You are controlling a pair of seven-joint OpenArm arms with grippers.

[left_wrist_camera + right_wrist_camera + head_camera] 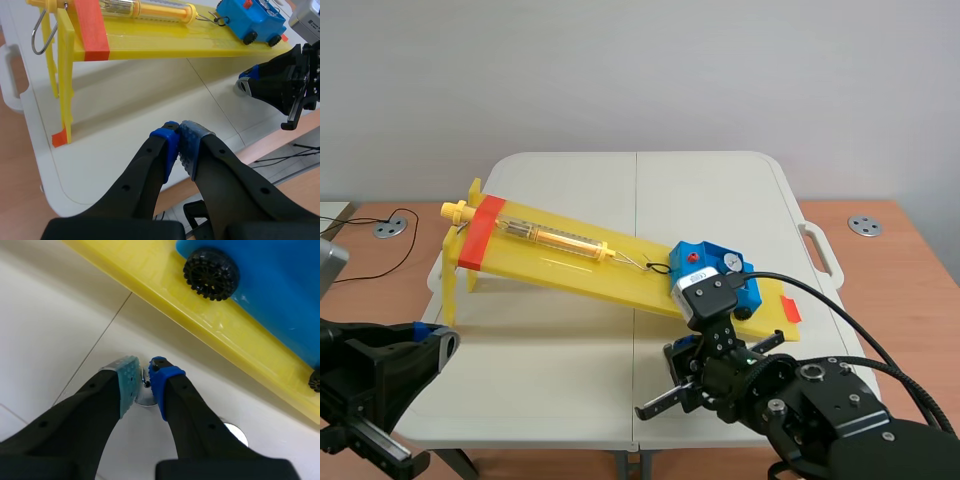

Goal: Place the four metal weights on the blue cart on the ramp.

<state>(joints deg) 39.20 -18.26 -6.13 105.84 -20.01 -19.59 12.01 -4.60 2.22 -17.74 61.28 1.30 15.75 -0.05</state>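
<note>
A blue cart [712, 275] sits low on the yellow ramp [570, 265], hooked to a spring scale [555, 238]. In the right wrist view the cart's [270, 295] black wheel rests on the ramp [165, 280] just ahead of my right gripper [145, 382]. That gripper is pressed to the table and shut on the knob of a small metal weight [144, 398]. A second metal weight [235, 433] lies beside its blue finger, partly hidden. My left gripper [179, 136] is shut on nothing, raised above the table's near left corner, far from the cart [252, 19].
The ramp's tall legs [62, 85] stand at the white folding table's [570, 180] left side. The table's front edge runs close under both arms. The right arm [285, 82] shows in the left wrist view below the cart. A cable [390, 255] lies on the wooden desk at left.
</note>
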